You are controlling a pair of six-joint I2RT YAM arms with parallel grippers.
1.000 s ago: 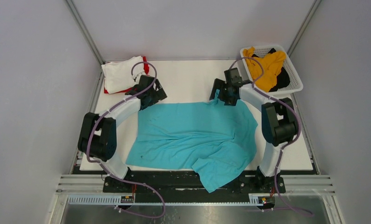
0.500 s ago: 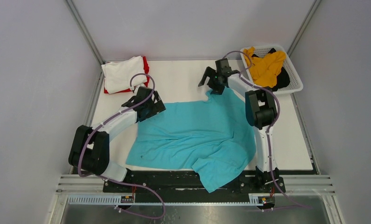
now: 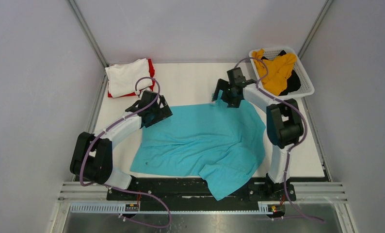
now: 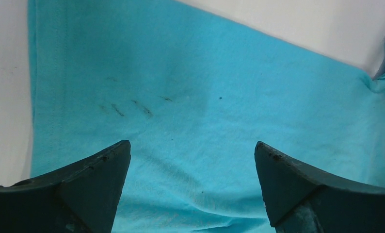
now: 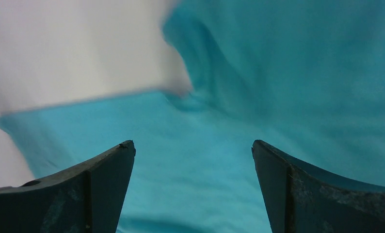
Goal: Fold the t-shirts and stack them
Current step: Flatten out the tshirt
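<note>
Teal t-shirt (image 3: 205, 141) lies spread on the tabletop (image 3: 190, 82), one part overhanging the near edge. Left end effector (image 4: 193, 150) and right end effector (image 5: 193, 148), fingers apart and empty, hover over its two far corners, probably to pinch them for a fold. Both arms reach forward, elbows bowed outward.

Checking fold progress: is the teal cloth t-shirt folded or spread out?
Spread out: the teal cloth t-shirt lies open across the white table, one part overhanging the near edge.
</note>
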